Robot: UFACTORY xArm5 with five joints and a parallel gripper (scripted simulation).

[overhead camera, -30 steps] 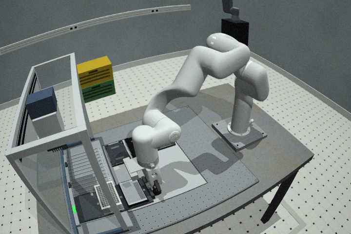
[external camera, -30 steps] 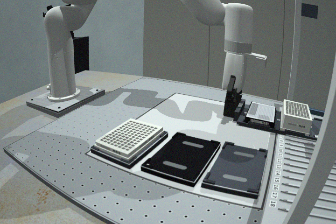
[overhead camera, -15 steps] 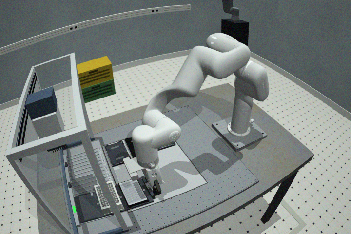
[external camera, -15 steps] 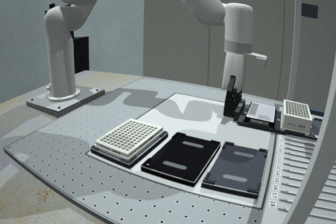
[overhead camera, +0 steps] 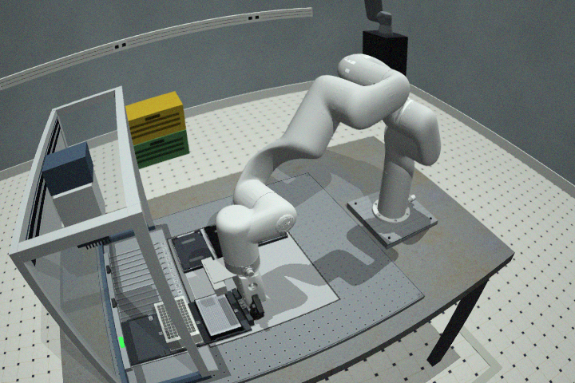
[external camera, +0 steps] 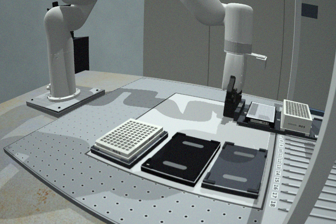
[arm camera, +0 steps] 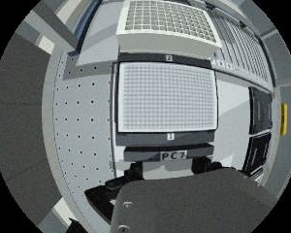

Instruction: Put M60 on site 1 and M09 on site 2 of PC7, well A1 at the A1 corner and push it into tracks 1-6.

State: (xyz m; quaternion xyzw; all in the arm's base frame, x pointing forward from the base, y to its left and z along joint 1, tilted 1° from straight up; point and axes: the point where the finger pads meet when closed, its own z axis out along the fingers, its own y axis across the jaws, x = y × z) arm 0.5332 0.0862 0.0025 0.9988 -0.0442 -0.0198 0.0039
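Observation:
Carrier PC7 [overhead camera: 145,336] [arm camera: 136,138] lies lengthwise in the left tracks of the rails [overhead camera: 136,270] [external camera: 300,172], its handle end over the apron. A lamp [overhead camera: 121,341] behind it glows green. White-topped M60 [overhead camera: 216,314] [external camera: 261,112] [arm camera: 167,97] sits on site 1 and looks flat. Tall cream M09 [overhead camera: 176,319] [external camera: 296,116] [arm camera: 170,21] sits on site 2. Site 3 is empty. My gripper [external camera: 229,109] [arm camera: 168,163] is open and low behind the handle, with nothing between its fingers; contact with the handle cannot be told. M06 [external camera: 129,136] is in nest S1. The A1 marks are unreadable.
Nest S2 [external camera: 183,158] and nest S3 [external camera: 237,163] are empty, beside the apron. The instrument's pale frame posts [overhead camera: 132,180] rise around the rails. A blue-topped box [overhead camera: 69,169] stands beyond the rails. Track numbers from about 7 to 18 show beside the carrier.

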